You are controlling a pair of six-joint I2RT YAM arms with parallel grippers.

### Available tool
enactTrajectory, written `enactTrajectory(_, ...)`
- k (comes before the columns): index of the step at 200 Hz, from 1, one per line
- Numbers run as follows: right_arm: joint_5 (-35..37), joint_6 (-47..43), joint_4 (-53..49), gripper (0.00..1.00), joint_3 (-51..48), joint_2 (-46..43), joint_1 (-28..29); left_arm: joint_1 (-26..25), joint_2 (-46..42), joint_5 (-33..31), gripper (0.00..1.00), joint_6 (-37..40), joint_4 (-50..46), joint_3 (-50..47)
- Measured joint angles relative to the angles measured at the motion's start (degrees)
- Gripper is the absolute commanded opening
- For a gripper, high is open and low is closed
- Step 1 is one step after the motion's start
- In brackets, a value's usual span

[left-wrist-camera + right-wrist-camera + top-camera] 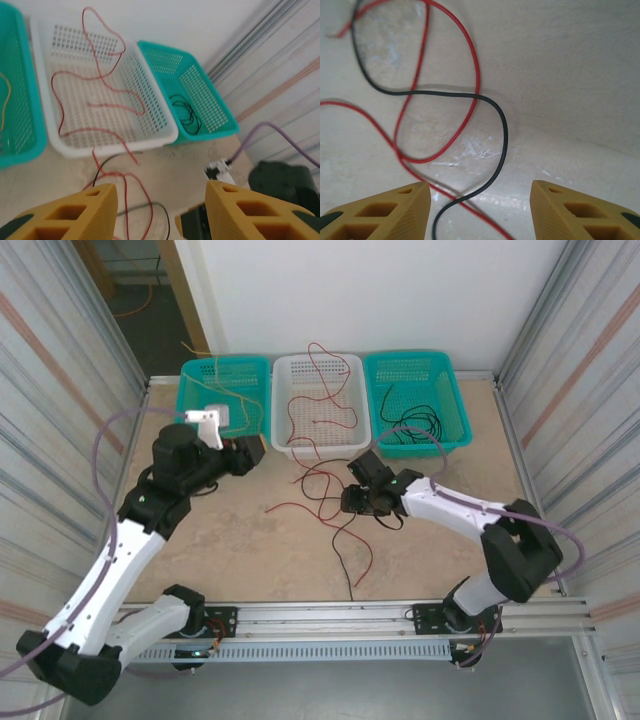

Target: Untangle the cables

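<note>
The worktop [450, 540] carries three baskets along the upper frame: left teal basket [190, 390], white basket [320, 452], right teal basket [455, 425]. The left claw [162, 200] stands wide and empty. The right claw [480, 192] is also wide and empty, over the crossed red cable [477, 75] and black cable [504, 127] at worktop centre. The red cable trails out of the white basket. The yellow cable [8, 97] lies in the left teal basket.

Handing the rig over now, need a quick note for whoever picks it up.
Left gripper: open, empty, raised near the white basket.
Right gripper: open, empty, low over cables on the table.
Yellow cable in left teal basket, black cable coiled in right teal basket: done.
Red cable lies in the white basket, trailing over its rim onto the table.
To do: red and another black cable cross on the table; separate them.
</note>
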Motion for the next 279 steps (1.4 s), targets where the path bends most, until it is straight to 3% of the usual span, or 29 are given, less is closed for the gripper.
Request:
enactTrajectory(37,-0.9,-1.1,0.1,0.52,1.3,6.2,-0.3,0.0,-6.0,0.0,0.46,-2.5,-2.5,-3.4)
enactTrajectory(88,-0.9,-1.3,1.0,0.45,1.5,9.6,-0.4,-1.1,-2.9,1.0,0.45,-4.5,-2.3,-3.5)
enactTrajectory(154,-1.0,-2.7,2.7,0.0,1.5,9.6,-0.6,-2.7,-0.7,1.5,0.45,-4.6,-1.9,-3.5)
enactTrajectory(224,-0.6,-4.3,2.8,0.0,0.4,-5.2,2.8,-5.1,2.6,1.5,0.55,-4.2,-1.8,-2.7)
enactTrajectory(279,0.6,-7.8,0.2,0.0,5.4,-15.3,7.2,-10.1,5.3,1.5,0.71,-1.7,-1.2,0.4)
